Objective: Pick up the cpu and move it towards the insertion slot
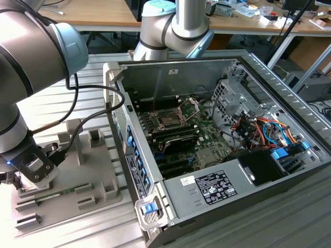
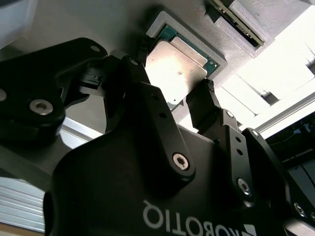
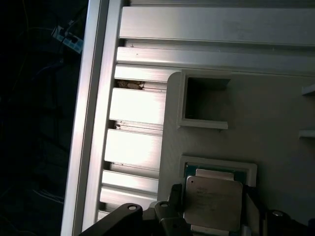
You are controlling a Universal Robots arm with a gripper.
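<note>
The cpu (image 2: 170, 69), a small square chip with a pale silver top, sits between the black fingers (image 2: 142, 59) of my gripper (image 2: 174, 73), which press on two opposite edges. It sits in a framed recess (image 3: 248, 169) of the grey tray (image 1: 95, 170), where its own green edge shows around the silver top. The first wrist view also has the cpu (image 3: 214, 204) there. In the exterior view my gripper (image 1: 32, 170) is low over the tray on that view's left. The insertion slot (image 1: 168, 120) lies inside the open computer case, its hinged plate (image 1: 190, 107) raised.
The open computer case (image 1: 248, 67) takes up the exterior view's right, its near wall (image 1: 132, 155) between tray and motherboard. Cables (image 1: 258, 126) and a drive cage sit at its far end. A green memory stick (image 1: 46, 195) lies on the tray. A black cable (image 1: 77, 98) loops from my arm.
</note>
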